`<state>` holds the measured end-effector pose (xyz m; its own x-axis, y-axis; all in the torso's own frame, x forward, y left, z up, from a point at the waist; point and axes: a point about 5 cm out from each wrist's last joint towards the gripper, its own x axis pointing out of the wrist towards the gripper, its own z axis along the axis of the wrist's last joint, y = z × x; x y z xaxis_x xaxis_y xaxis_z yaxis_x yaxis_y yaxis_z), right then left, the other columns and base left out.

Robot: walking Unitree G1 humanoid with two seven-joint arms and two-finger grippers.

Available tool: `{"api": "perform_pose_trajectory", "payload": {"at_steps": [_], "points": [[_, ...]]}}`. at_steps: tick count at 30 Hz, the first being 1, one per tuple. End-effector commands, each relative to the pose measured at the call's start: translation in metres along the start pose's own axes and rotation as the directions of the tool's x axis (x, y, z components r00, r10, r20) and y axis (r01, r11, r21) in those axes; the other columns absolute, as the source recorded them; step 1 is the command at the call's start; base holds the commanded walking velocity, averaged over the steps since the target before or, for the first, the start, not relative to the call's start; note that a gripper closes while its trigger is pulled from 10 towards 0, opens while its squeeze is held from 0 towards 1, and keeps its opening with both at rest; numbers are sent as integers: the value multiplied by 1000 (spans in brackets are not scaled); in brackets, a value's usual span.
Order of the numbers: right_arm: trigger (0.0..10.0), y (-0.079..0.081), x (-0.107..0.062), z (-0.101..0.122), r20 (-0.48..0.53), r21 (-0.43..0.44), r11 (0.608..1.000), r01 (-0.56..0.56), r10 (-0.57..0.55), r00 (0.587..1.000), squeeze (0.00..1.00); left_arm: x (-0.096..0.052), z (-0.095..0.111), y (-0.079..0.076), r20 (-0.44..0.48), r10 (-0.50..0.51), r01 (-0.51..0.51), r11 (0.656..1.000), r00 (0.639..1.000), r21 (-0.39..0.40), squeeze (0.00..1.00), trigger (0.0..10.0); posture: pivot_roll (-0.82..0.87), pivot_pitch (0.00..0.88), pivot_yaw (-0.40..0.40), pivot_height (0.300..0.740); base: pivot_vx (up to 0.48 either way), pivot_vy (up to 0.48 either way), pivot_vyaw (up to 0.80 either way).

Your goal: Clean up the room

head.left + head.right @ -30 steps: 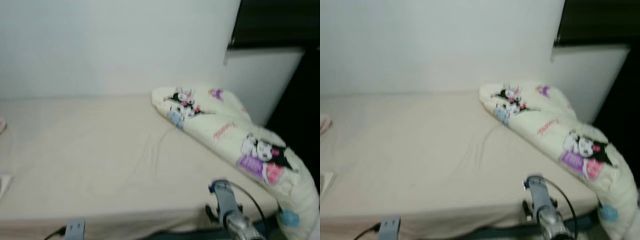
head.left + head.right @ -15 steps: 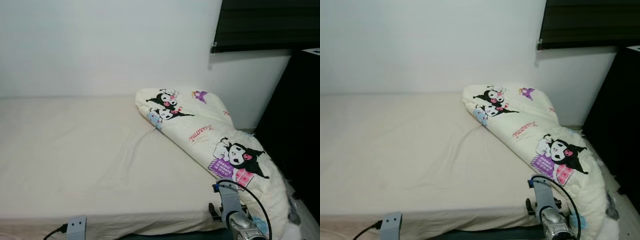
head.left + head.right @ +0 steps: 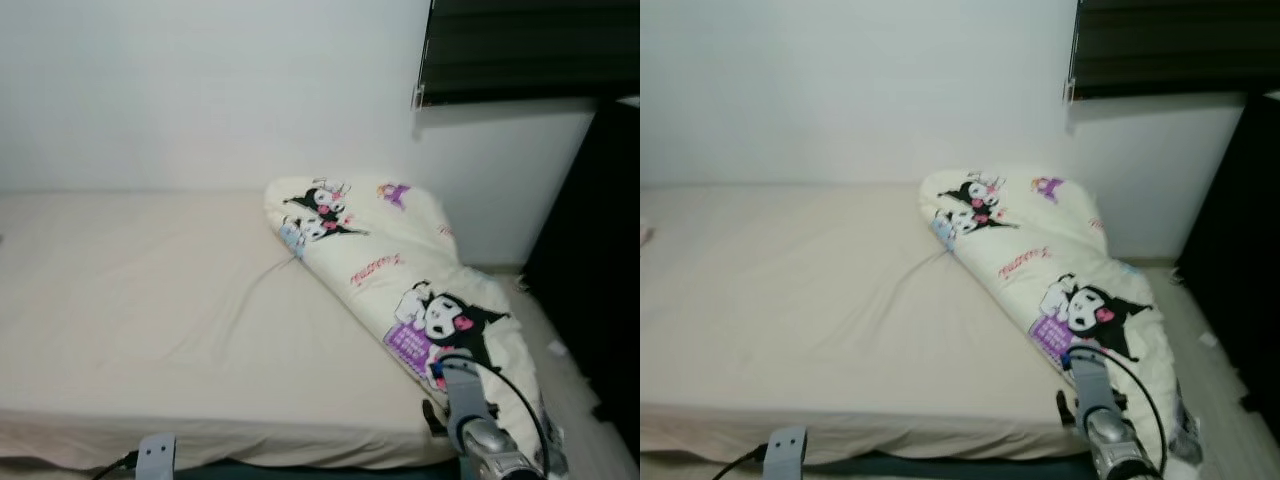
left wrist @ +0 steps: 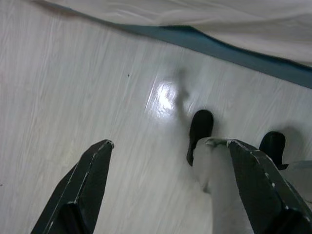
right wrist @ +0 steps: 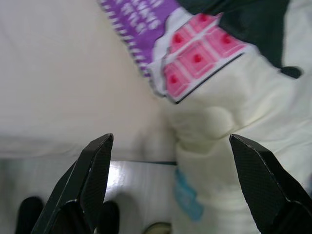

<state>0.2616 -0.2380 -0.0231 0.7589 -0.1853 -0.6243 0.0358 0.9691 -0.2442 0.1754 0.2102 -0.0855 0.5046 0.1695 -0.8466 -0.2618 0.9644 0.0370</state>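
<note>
A cartoon-print comforter [image 3: 400,270] lies bunched on the bed [image 3: 150,290], at the end by the dark window blind [image 3: 530,45], spilling off the mattress edge. Its pink script is too blurred to read. My right gripper [image 5: 168,187] hangs wide open and empty over that spill; my left gripper [image 4: 168,187], equally wide and empty, points at the pale floor [image 4: 73,97].

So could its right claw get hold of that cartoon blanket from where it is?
Probably yes. The right claw is open and points straight at the blanket where it hangs over the bed edge, with nothing between them.
</note>
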Motion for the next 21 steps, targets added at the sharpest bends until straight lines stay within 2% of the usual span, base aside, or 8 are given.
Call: {"api": "perform_pose_trajectory", "payload": {"at_steps": [1,7,11,15,19,21], "points": [[10000,4,0,1,5,41,999,3,-4,1000,0,0,0,3,-3,5,-5,1000,1000,7,0,10000,-132,18,52,740,0,0,0],[10000,-2,1,7,17,55,998,28,-29,999,0,0,1,0,1,-11,11,1000,1000,9,0,10000,-135,18,52,740,0,0,0],[10000,-7,2,14,43,79,996,47,-51,998,0,0,2,-3,7,-30,29,999,1000,30,0,10000,-139,18,49,740,0,-463,0],[10000,-12,3,26,84,91,994,61,-69,994,0,0,5,-5,25,-32,32,999,999,5,0,10000,-141,18,50,740,0,-480,0],[10000,-13,4,28,89,91,994,63,-71,994,0,0,6,-5,29,-31,31,1000,999,2,0,10000,-141,18,50,740,0,-480,0],[10000,-14,4,33,107,90,994,68,-78,991,0,1,9,-5,43,-30,31,999,999,-14,0,10000,-141,18,47,740,0,0,0]]}}
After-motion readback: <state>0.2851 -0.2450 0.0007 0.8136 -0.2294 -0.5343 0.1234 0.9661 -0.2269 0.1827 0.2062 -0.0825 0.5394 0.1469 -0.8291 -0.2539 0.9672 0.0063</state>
